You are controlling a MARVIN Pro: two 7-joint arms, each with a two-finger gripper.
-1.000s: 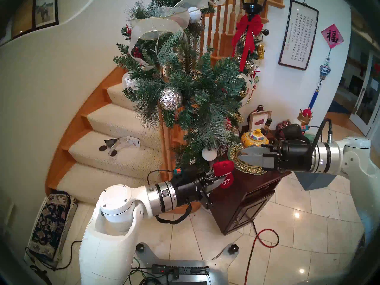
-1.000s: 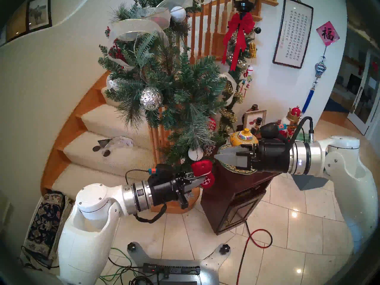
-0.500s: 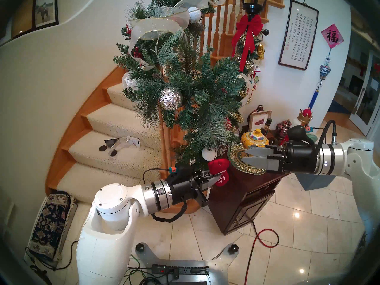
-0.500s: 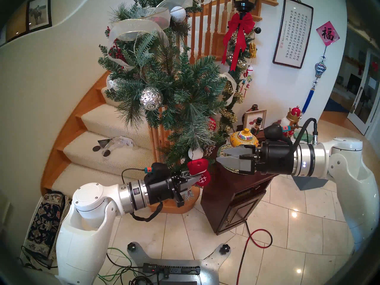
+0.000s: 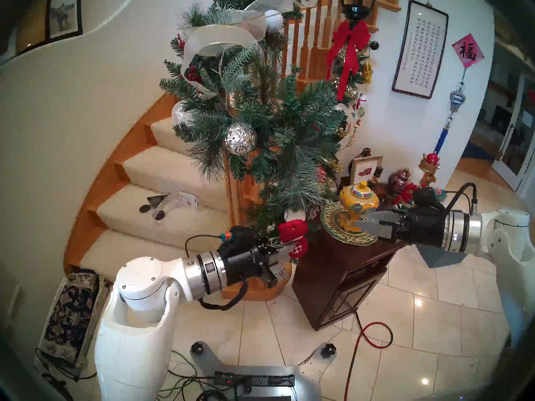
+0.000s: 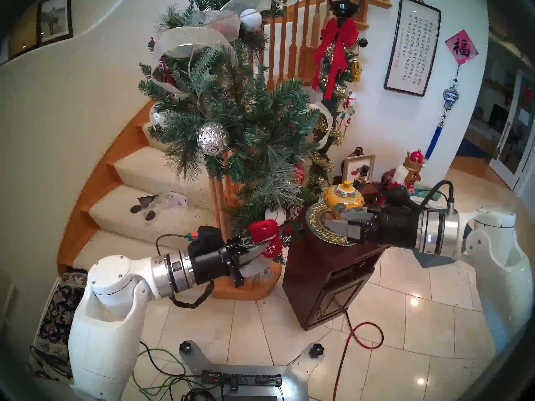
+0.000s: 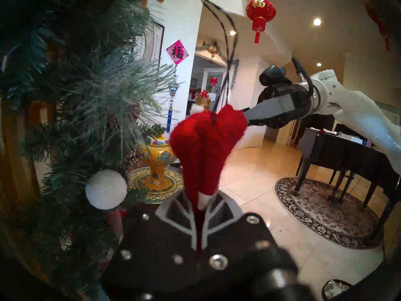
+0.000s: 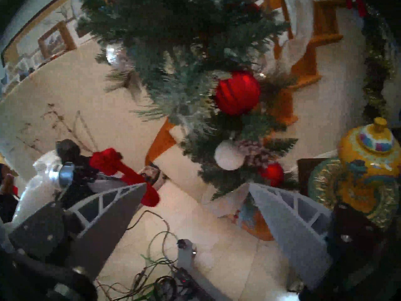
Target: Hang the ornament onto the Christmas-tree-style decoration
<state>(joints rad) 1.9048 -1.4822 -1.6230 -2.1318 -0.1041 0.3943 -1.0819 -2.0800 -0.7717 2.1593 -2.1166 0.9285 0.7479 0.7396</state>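
The left gripper (image 5: 285, 247) is closed tight on the ornament (image 5: 293, 232), a small red plush mitten with a white snowflake. It pinches the mitten near the white cuff, as the left wrist view shows (image 7: 202, 161), and the thin dark hanging loop (image 7: 225, 44) stands up free above the mitten. The mitten is at the low end of the Christmas-tree-style decoration (image 5: 260, 116), just beside its frosted needles and near a white ball (image 7: 106, 190). I cannot tell if it touches the branches.

The right gripper (image 5: 366, 219) has its fingers (image 8: 112, 209) spread wide and holds nothing. It is on the right, over the gold plate (image 5: 333, 232) and the yellow jar (image 5: 359, 200) on the dark wooden cabinet (image 5: 341, 276), apart from the mitten.
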